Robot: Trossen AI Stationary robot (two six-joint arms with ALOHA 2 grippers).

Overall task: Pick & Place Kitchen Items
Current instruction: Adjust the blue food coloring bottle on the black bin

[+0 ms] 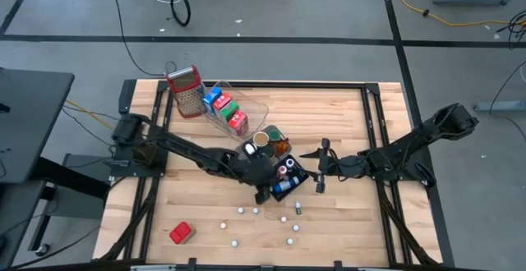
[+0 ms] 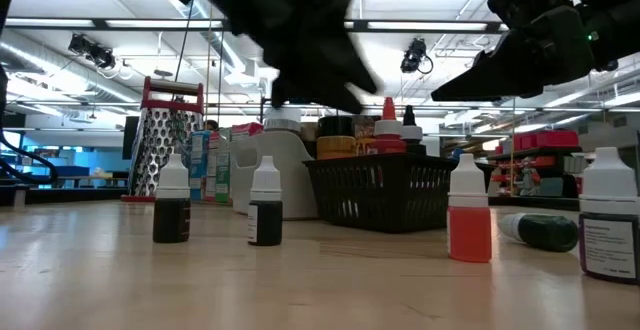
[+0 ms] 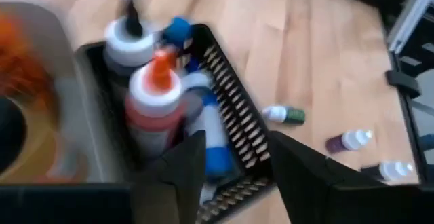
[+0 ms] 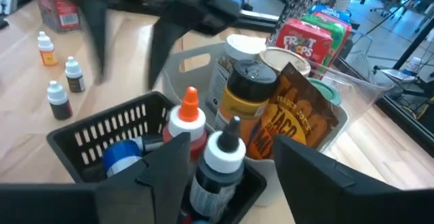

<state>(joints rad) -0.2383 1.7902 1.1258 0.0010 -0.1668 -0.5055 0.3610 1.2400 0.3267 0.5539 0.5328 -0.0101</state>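
A black basket near the table's middle holds an orange-capped bottle, a black-capped bottle and a blue bottle. Behind it a grey tray holds jars and a taco-seasoning pouch. Several small dropper bottles stand or lie on the wood at the near side. A red carton lies near the left front. My left gripper hovers open above the basket's near wall. My right gripper is open just to the right of the basket, pointing at it.
A clear tray with red, blue and green cartons sits at the far side, beside a metal grater with a red top. Bare wood lies to the right of the basket and along the left side. Dark frame rails border the table.
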